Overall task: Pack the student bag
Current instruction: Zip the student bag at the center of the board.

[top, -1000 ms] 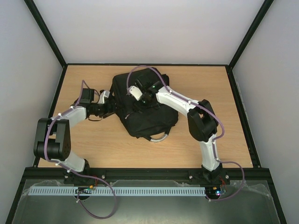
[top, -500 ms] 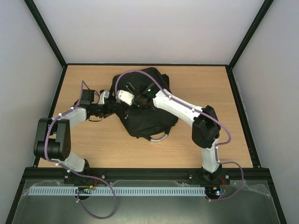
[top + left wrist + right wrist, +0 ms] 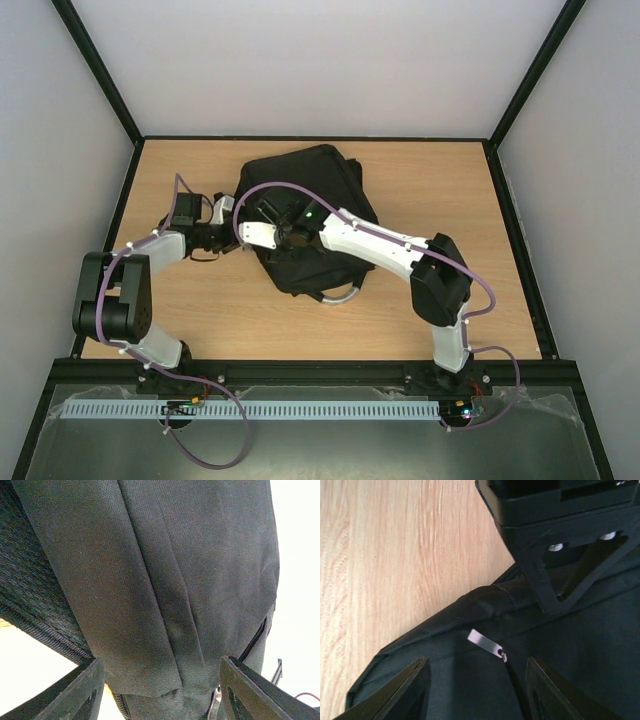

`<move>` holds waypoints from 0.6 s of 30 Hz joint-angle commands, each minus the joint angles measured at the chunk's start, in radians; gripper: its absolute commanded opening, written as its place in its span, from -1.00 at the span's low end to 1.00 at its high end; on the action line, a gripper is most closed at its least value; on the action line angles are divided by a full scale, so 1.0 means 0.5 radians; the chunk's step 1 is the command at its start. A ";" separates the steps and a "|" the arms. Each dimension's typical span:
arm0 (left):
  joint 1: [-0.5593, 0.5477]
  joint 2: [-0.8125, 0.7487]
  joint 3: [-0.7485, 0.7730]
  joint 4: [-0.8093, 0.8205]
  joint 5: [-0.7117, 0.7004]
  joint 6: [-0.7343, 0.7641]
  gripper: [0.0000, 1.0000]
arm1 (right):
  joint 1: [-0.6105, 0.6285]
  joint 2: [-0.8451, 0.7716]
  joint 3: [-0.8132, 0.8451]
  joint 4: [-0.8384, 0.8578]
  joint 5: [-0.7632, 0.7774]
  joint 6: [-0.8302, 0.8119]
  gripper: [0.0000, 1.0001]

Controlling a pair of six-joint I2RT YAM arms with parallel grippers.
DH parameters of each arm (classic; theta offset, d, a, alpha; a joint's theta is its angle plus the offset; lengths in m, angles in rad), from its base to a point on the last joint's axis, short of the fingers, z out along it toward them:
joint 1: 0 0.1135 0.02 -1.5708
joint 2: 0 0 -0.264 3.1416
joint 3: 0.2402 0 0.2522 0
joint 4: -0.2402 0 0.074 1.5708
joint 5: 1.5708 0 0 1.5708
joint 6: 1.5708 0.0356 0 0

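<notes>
Change noted: over the last second the right arm has been swung leftward across the student bag (image 3: 320, 195), and the bag's far part is now seen spread wider and flatter. The left arm has barely shifted. It is judged that the opening of a pocket is being prepared; nothing has yet been packed.

The bag is found lying on the desk (image 3: 450, 190), about midway between the left and right edges and nearer the far edge, with its grey handle (image 3: 345, 293) turned to the near edge.

The left gripper (image 3: 160, 680) is set at the bag's left side with a fold of black fabric between its parted jaws. Whether the fold is actually pinched cannot be told.

The right gripper (image 3: 476, 680) is held just above the fabric, jaws apart and empty, with a silver zip pull (image 3: 485, 642) lying just ahead of them, ungrasped.
</notes>
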 commanded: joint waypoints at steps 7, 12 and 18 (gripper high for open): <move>0.011 -0.021 -0.045 0.019 -0.093 -0.062 0.23 | 0.008 0.118 -0.071 0.101 0.052 -0.058 0.03; 0.011 -0.028 -0.058 0.038 -0.087 -0.068 0.20 | 0.009 0.177 -0.064 0.151 0.101 -0.024 0.01; 0.014 -0.039 -0.056 0.033 -0.090 -0.060 0.20 | 0.010 0.239 -0.051 0.222 0.201 0.036 -0.12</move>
